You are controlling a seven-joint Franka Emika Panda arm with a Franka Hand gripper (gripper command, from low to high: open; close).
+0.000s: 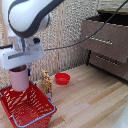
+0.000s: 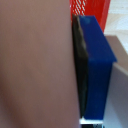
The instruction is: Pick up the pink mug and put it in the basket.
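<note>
The pale pink mug (image 1: 19,78) hangs upright in my gripper (image 1: 20,70), just above the open top of the red mesh basket (image 1: 27,106) at the exterior view's lower left. The gripper is shut on the mug's upper part; one dark blue fingertip (image 1: 28,72) shows beside it. In the wrist view the mug's pink wall (image 2: 35,60) fills most of the picture, with a blue fingertip (image 2: 95,70) and its dark pad pressed flat against it. A patch of red basket mesh (image 2: 87,12) shows beyond.
A low red bowl (image 1: 62,78) sits on the wooden floor near the middle. A small yellow-brown figure (image 1: 47,81) stands just beside the basket's far corner. A brown drawer cabinet (image 1: 107,45) stands at the exterior view's right.
</note>
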